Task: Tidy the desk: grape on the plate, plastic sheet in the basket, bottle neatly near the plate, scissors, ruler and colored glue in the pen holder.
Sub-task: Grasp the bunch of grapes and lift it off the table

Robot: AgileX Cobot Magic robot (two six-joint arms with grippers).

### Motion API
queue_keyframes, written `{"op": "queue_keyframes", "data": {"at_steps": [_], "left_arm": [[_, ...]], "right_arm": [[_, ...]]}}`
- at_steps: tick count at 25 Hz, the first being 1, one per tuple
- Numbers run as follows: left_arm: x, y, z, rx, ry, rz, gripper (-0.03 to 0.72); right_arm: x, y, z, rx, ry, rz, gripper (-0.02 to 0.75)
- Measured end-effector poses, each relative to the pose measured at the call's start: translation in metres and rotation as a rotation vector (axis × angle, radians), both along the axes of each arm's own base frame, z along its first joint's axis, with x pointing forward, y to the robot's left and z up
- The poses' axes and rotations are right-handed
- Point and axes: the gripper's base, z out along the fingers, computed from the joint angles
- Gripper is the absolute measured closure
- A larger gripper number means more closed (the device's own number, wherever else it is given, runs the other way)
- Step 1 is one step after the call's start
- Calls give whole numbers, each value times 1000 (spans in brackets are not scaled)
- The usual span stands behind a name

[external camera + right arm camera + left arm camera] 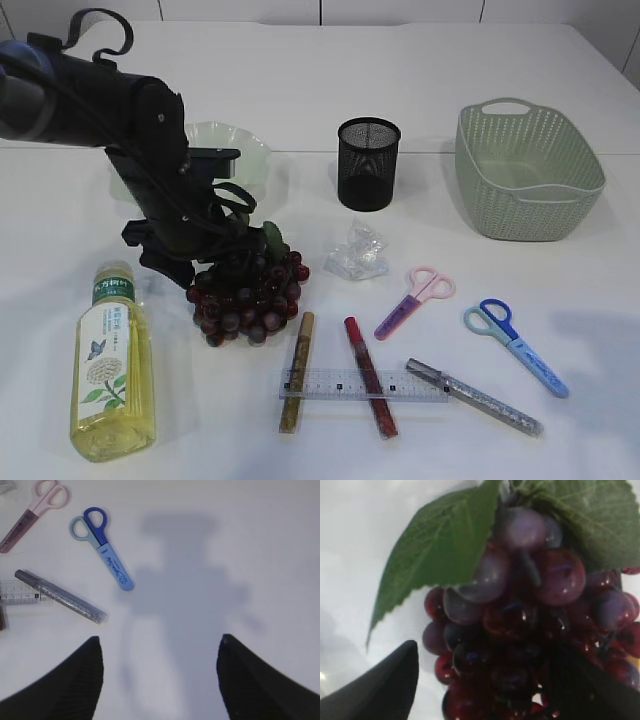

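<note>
A dark red grape bunch point(250, 300) with green leaves lies on the table and fills the left wrist view point(520, 630). My left gripper point(485, 680) is open, with one jaw beside the bunch and the other over its grapes; it shows in the exterior view point(215, 268) at the bunch's upper left. The pale green plate point(255, 150) is behind the arm. The bottle point(112, 360) lies at the front left. My right gripper point(160, 675) is open and empty above bare table, right of the blue scissors point(102, 547); it is out of the exterior view.
The black mesh pen holder point(368, 165) and green basket point(530, 190) stand at the back. The crumpled plastic sheet point(357, 252), pink scissors point(415, 300), blue scissors point(515, 347), clear ruler point(420, 385) and gold point(296, 372), red point(370, 378) and silver point(475, 397) glue sticks lie in front.
</note>
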Motion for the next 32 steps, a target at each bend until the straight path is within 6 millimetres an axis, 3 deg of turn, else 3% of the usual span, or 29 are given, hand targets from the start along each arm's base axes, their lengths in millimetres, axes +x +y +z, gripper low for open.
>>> {"op": "queue_keyframes", "data": {"at_steps": [10, 12, 18, 23, 28, 32], "left_arm": [[3, -4, -17, -11, 35, 18, 114], [3, -3, -20, -7, 41, 17, 161], [3, -2, -21, 5, 46, 10, 422], [2, -2, -20, 8, 53, 9, 476], [0, -1, -4, -2, 34, 8, 489], [-3, 0, 31, -38, -42, 7, 494]], "right_arm": [[0, 0, 0, -1, -1, 2, 188], [0, 0, 0, -1, -1, 2, 188], [0, 0, 0, -1, -1, 2, 188], [1, 0, 0, -1, -2, 2, 188], [1, 0, 0, -1, -2, 2, 188], [1, 0, 0, -1, -2, 2, 188]]}}
